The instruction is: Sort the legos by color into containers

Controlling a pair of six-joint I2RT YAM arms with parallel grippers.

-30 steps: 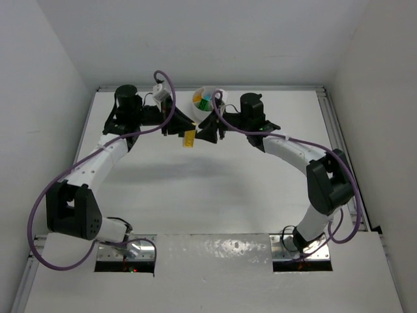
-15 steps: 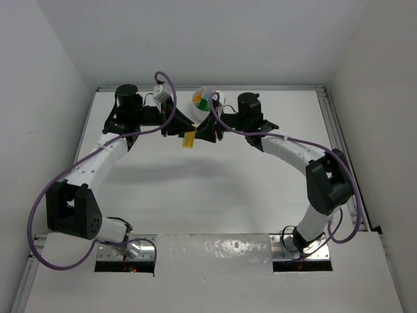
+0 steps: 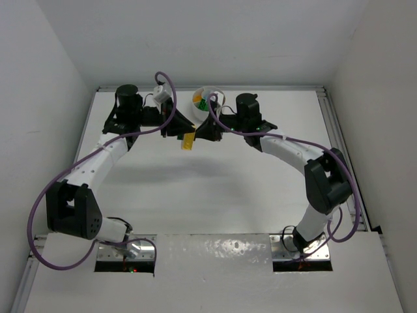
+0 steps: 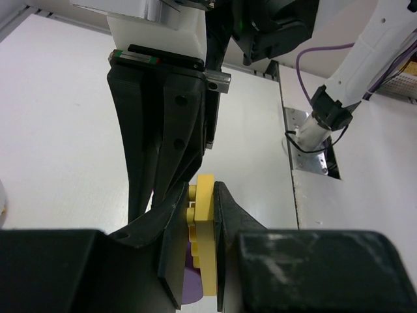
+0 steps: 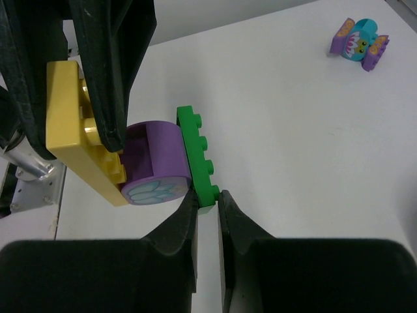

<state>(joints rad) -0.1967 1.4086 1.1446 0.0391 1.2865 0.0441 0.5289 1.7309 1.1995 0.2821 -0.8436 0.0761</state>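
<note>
While the left gripper (image 4: pixel 203 195) is clenching a flat yellow plastic brick (image 4: pixel 207 225) just near of the round white dish (image 3: pixel 210 89), we are seeing a round purple piece (image 5: pixel 156 156) sitting between that brick and a thin green plate (image 5: pixel 197 153), whose end the right gripper (image 5: pixel 207 199) is pinching.

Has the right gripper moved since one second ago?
Yes. In the top view the right gripper has shifted slightly left, judged against the white dish.

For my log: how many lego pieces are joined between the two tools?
3: yellow plate in left tool, purple round piece between, green plate in right tool. Others may be hidden.
</note>
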